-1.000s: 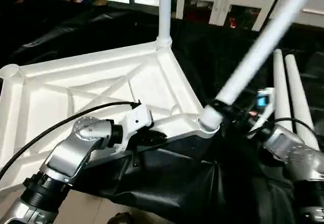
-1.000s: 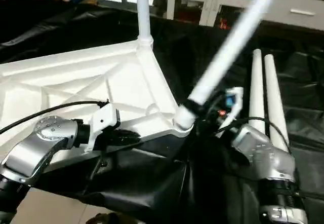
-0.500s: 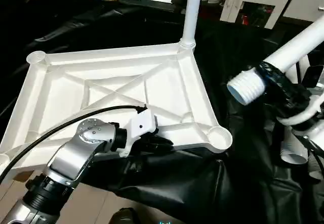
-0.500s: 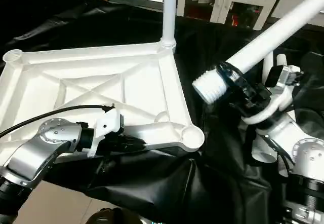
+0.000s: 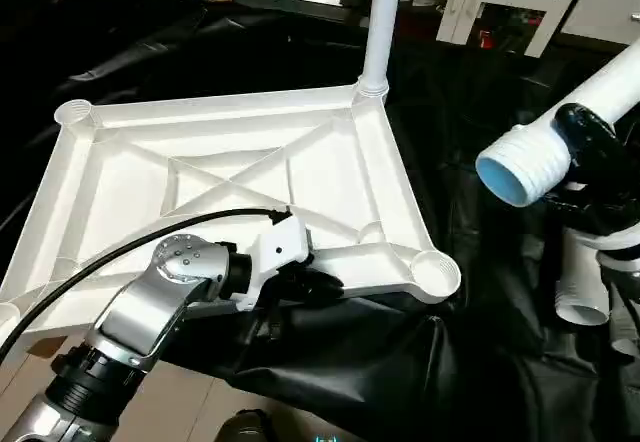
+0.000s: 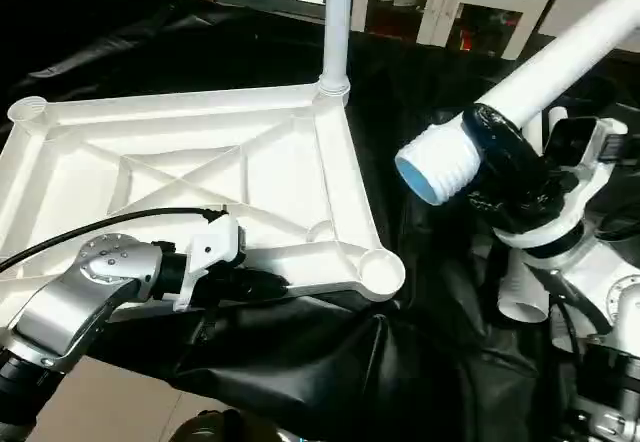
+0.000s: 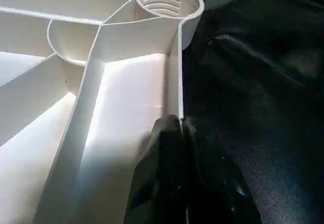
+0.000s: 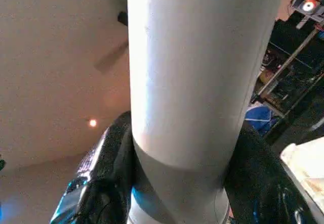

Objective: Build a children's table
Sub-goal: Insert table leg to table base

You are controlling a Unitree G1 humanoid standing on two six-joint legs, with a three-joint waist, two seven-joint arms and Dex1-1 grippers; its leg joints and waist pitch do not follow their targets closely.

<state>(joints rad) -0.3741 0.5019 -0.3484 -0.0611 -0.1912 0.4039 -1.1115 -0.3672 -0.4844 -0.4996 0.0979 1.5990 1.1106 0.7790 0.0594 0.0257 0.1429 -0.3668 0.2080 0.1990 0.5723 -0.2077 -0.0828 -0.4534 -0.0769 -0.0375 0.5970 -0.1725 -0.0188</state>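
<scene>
Left gripper (image 7: 179,125): black fingers pinched tight on the thin near rim of the tabletop, partway along the edge toward the near-right socket; silver forearm, white wrist block, black cable looping over it.
Tabletop (image 5: 230,177): white moulded plastic, lying underside up on the black cloth; glossy, flat panels between raised ribs that cross in an X; a round socket at each corner.
Near-right socket (image 5: 433,270): empty round cup, ridged inside with thread-like rings, sits at the corner nearest the right arm.
Black cloth (image 5: 330,362): shiny, wrinkled sheet draped over the work table, hanging in folds off the near edge.
Right gripper (image 6: 510,162): black fingers clamped around a loose leg close to its threaded end, held in the air, well apart from the near-right socket.
Held leg (image 6: 530,77): long smooth white tube, hollow, ribbed screw thread on the open end; tilted, open end toward the camera, other end rising to the far right.
Spare legs (image 5: 580,297): white tubes lying on the cloth under the right gripper, open ends facing near.
Far-left socket (image 5: 73,114): empty, round.
Fitted leg (image 5: 380,22): white tube standing upright in the far-right corner socket.
Background: white framed panels behind the table.
</scene>
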